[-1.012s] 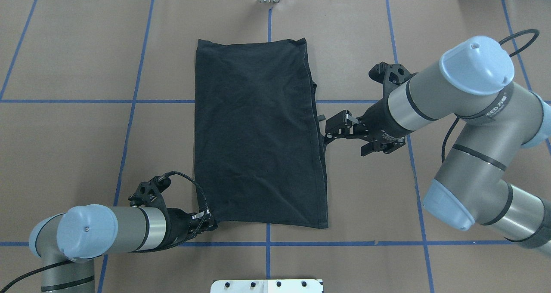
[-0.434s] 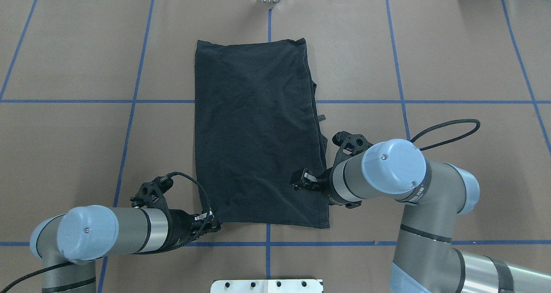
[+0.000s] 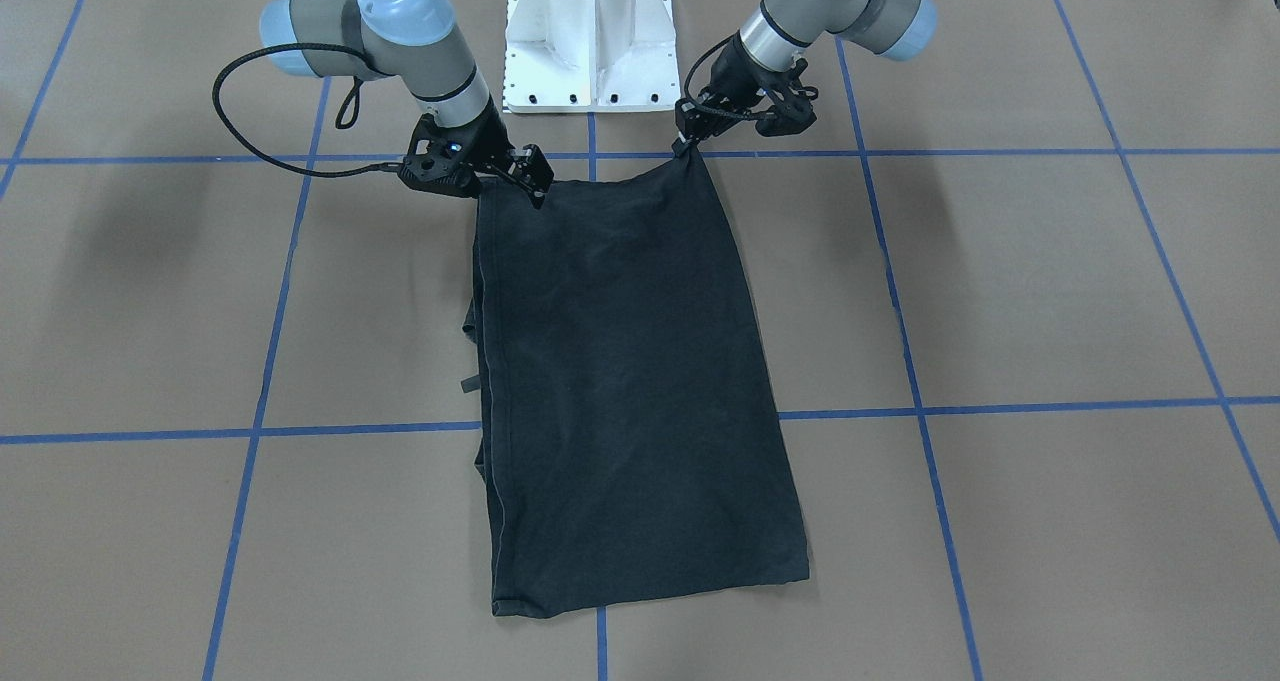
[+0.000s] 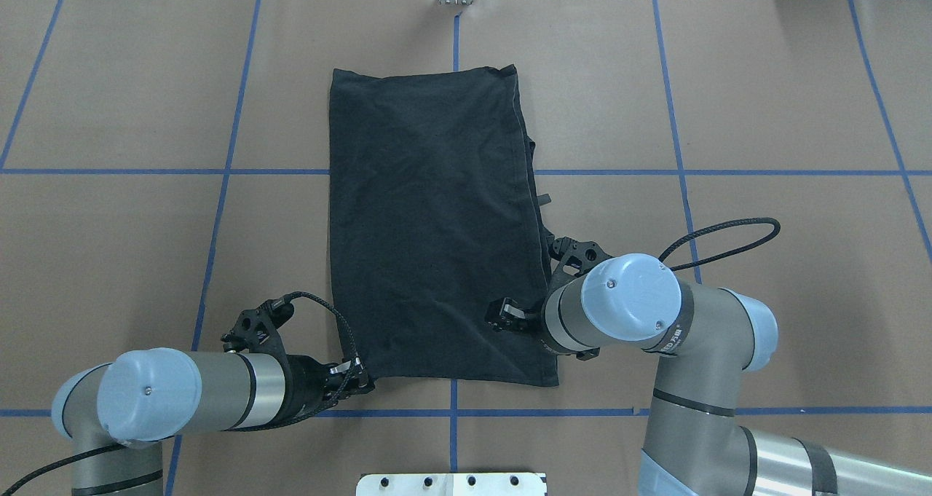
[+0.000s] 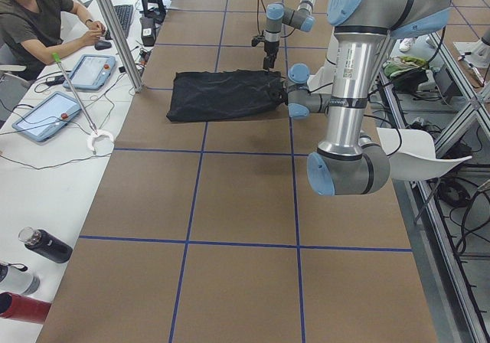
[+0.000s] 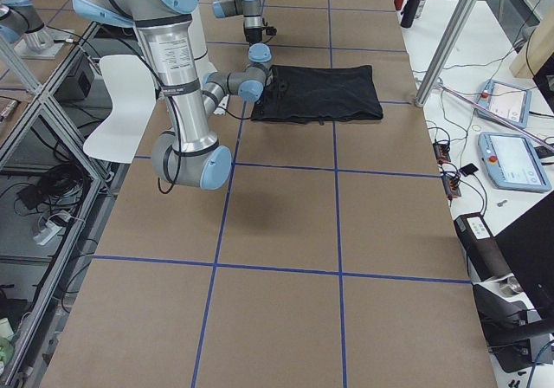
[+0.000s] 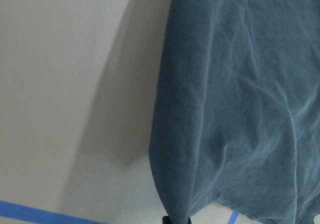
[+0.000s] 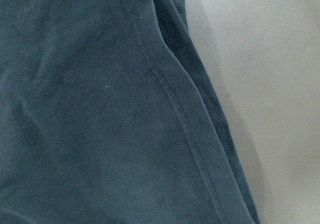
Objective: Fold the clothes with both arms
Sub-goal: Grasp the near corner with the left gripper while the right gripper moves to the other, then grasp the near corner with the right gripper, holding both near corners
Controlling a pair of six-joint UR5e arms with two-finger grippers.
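Left claw (image 4: 362, 382) clenched on the near-left corner of the black T-shirt (image 4: 437, 226). Right claw (image 4: 501, 314), jaws apparently spread, hovers over the near-right corner. The shirt lies as a long folded strip mid-table (image 4: 655, 117). Step in hand: securing both near corners. Next, the right claw likely must descend and pinch.

**No readable writing anywhere in the room**

White lettering (image 4: 679, 328) runs along a black band on the right arm (image 4: 710, 321), too small to make out. A printed label strip (image 5: 348, 66) on the left arm (image 5: 346, 121) is just as illegible.
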